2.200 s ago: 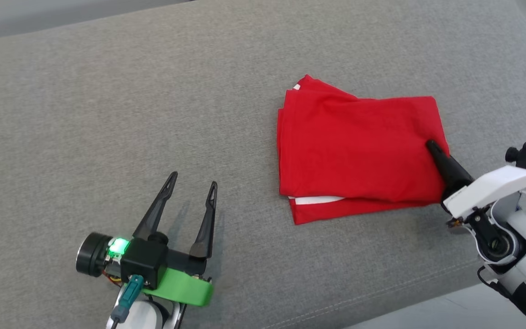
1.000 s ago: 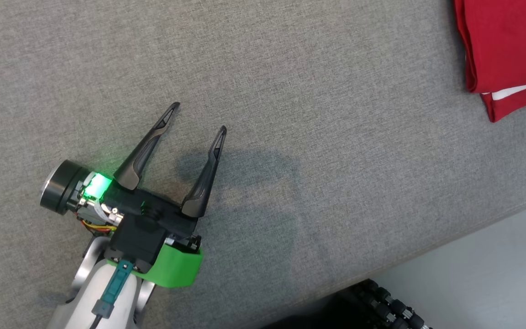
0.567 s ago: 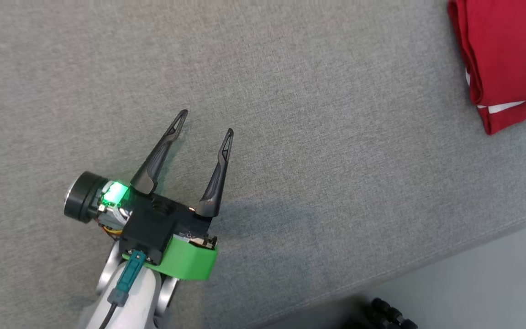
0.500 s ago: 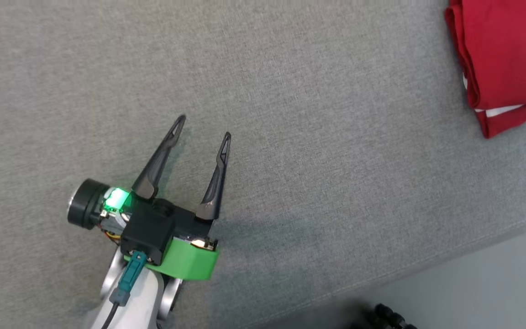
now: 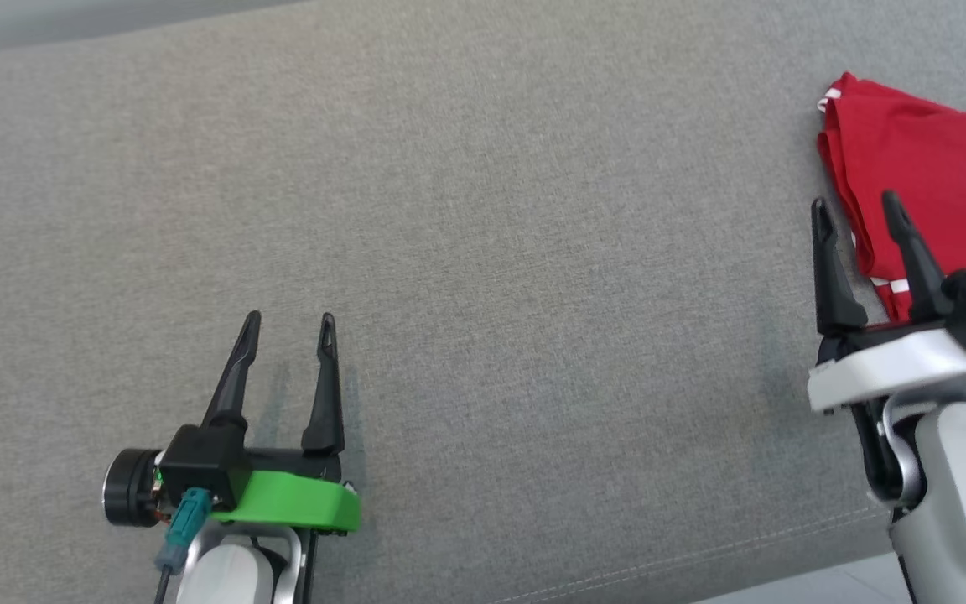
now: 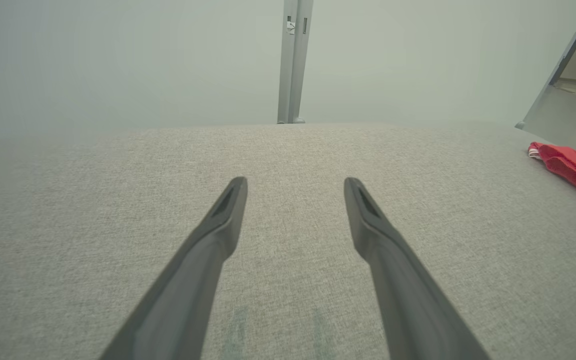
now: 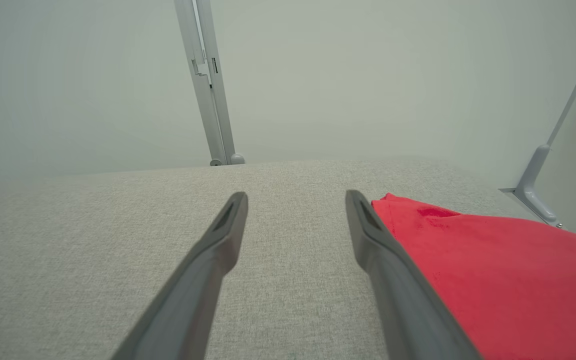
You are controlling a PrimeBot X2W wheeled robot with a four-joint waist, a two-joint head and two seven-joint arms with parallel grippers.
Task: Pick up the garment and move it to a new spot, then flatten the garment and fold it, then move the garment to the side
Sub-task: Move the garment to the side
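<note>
The red garment [image 5: 927, 180] lies folded at the far right of the grey fabric surface [image 5: 483, 252], with a strip of white showing along its near edge. It also appears as a red patch in the right wrist view [image 7: 493, 270] and at the far right edge of the left wrist view [image 6: 575, 167]. My right gripper [image 5: 856, 205] stands open just above the garment's left edge, with nothing between its fingers [image 7: 218, 250]. My left gripper [image 5: 290, 323] is open and empty at the lower left, far from the garment.
The grey surface's front edge, with a stitched seam [image 5: 701, 554], runs along the lower right, and pale floor shows beyond it. A pale wall with a grey metal post [image 6: 293, 60] stands behind the surface. Wide bare fabric lies between the two grippers.
The head camera has swung, so the whole picture shifted. My right gripper let go of the garment and came into view open beside its left edge. The left gripper stayed open.
</note>
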